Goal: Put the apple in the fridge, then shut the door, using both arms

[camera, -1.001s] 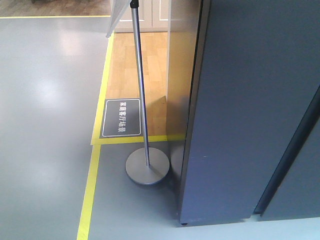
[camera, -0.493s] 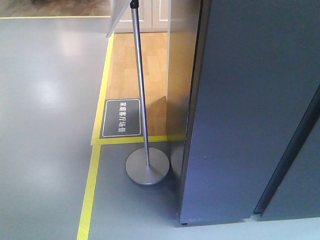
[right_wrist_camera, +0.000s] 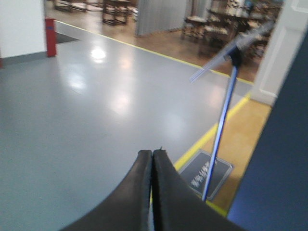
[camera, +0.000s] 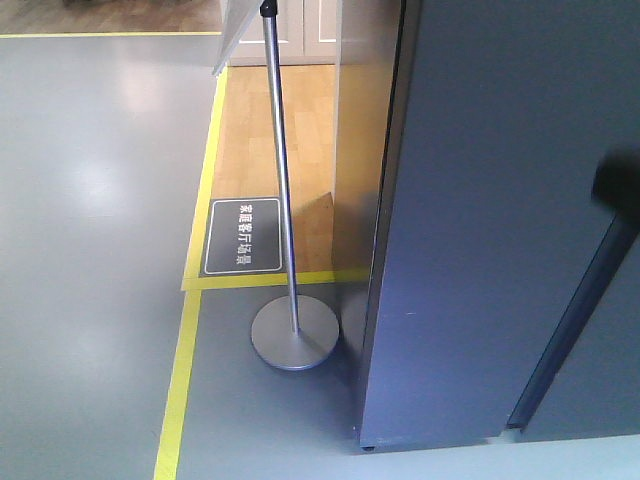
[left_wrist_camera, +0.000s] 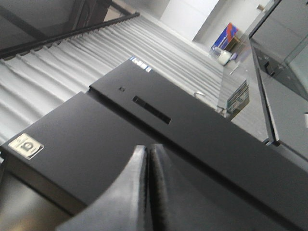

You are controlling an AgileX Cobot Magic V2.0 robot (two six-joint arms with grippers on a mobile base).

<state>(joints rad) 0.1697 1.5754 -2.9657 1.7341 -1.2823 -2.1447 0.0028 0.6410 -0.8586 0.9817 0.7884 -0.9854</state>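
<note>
1. The front view shows a tall dark grey-blue fridge (camera: 500,220) filling the right half of the picture. Its smooth outer face is toward the camera, and a dark vertical seam runs down near the right edge.
2. A dark, blurred shape (camera: 620,185) pokes in at the right edge of that view, in front of the fridge face. It may be part of an arm, but it is too blurred to be sure.
3. Left of the fridge stands a metal sign pole (camera: 283,180) on a round base. Beyond it are yellow floor tape (camera: 185,350) and a dark floor sign (camera: 242,236).
4. The left gripper (left_wrist_camera: 148,192) has its jaws pressed together and holds nothing. Black appliance panels lie beyond it.
5. The right gripper (right_wrist_camera: 152,192) also has its jaws pressed together, empty. It points out over the grey floor, with the fridge's dark face at the right edge of its view.
6. The apple is not visible in any view, nor is the fridge interior.
7. Judging from this, the fridge lies to the right of the right gripper, with its long axis vertical. That arm seems nearer its face for a closing push.
</note>
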